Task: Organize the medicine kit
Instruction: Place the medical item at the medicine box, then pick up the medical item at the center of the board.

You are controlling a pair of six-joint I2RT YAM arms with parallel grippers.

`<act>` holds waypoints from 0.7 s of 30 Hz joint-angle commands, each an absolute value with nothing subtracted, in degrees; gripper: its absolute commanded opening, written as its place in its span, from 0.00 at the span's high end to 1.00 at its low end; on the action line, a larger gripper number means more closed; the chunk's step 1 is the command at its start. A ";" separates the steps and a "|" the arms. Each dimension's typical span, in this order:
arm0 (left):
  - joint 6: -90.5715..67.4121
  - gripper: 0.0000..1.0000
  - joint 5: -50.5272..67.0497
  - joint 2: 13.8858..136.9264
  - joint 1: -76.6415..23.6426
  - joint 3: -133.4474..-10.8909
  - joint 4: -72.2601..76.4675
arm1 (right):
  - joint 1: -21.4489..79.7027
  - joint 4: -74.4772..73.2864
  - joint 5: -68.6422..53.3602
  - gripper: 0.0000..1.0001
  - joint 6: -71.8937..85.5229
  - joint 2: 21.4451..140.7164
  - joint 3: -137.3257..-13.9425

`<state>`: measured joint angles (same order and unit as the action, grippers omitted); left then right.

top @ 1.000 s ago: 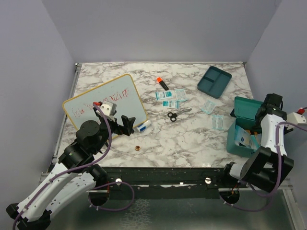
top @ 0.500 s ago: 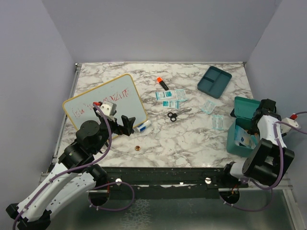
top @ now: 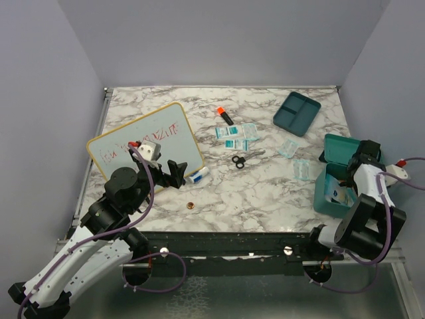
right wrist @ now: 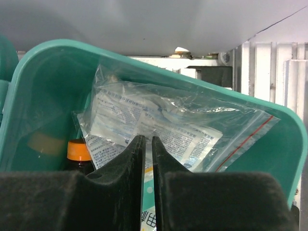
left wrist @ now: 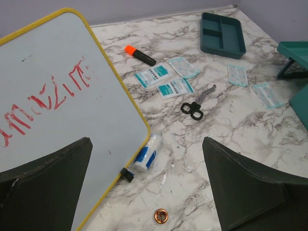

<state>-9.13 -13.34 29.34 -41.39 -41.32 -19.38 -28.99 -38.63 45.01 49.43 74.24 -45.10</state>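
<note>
Pale lilac walls close in a white tabletop veined with grey marble. From above, the medicine kit [top: 330,188], a teal hard-plastic case with rounded corners, sits at the right edge with its lid [top: 341,147] raised, the right arm bent over it. Its shallow divided tray [top: 297,113] lies apart toward the far right corner. A yellow-framed whiteboard [top: 143,143] covers the left side, with the left gripper [top: 176,173] at its near corner. The left wrist view shows that gripper's dark fingers [left wrist: 43,187] spread wide and empty above a small white-and-blue tube [left wrist: 147,154] beside the board's edge. A copper coin [left wrist: 160,215] lies nearer, and farther off are black-handled scissors [left wrist: 197,102], flat printed sachets [left wrist: 163,82] and an orange-capped marker [left wrist: 139,55]. The right wrist view looks into the case, where a crinkled clear zip bag [right wrist: 192,120] of printed packets leans beside a brown bottle [right wrist: 79,151] with an orange cap. The right gripper [right wrist: 148,139] has its fingers pressed nearly together, a thin slit between them; whether they nip the film I cannot tell.
</note>
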 commanded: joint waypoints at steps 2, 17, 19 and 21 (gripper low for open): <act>-9.06 0.01 -14.59 28.17 -41.63 -40.25 -18.99 | -29.27 -35.18 38.83 0.85 46.91 72.94 -43.66; -8.96 0.01 -15.36 28.60 -41.63 -40.06 -19.07 | -29.23 -40.12 25.20 0.82 35.15 62.07 -56.28; -8.96 0.01 -15.28 29.02 -41.57 -40.11 -19.11 | -29.18 -39.35 18.19 0.76 32.94 61.92 -58.13; -8.88 0.01 -15.36 29.51 -41.60 -40.17 -19.23 | -29.13 -37.06 9.09 0.70 30.19 61.61 -58.86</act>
<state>-9.13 -13.82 28.84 -41.39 -40.73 -19.40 -28.99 -38.98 26.09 37.12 62.22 -56.53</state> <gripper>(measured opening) 0.988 0.259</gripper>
